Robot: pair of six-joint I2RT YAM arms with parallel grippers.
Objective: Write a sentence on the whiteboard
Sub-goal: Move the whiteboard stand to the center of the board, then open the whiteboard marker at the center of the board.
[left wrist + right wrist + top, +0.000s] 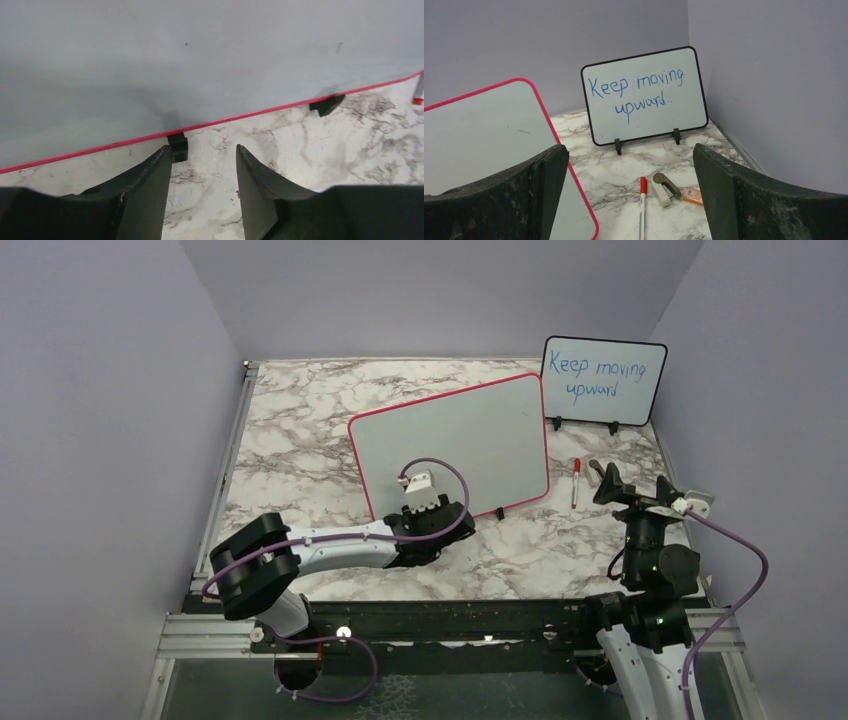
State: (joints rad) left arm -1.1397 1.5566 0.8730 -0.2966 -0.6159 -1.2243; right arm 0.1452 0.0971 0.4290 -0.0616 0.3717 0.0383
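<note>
The whiteboard (450, 445) with its red frame stands tilted on small black feet mid-table, and no sentence shows on its blank face (200, 60) (484, 135). My left gripper (425, 508) sits low at the board's bottom edge. Its jaws (203, 147) are open with a black foot between them, and the left finger is next to it. A red-capped marker (576, 483) (642, 200) lies on the table right of the board. My right gripper (635, 488) (629, 147) hangs wide open and empty above and just short of the marker.
A smaller black-framed board (603, 380) (644, 95) with blue writing stands at the back right corner. A small stapler-like object (664, 189) and an orange eraser (694, 196) lie right of the marker. Purple walls close in on three sides.
</note>
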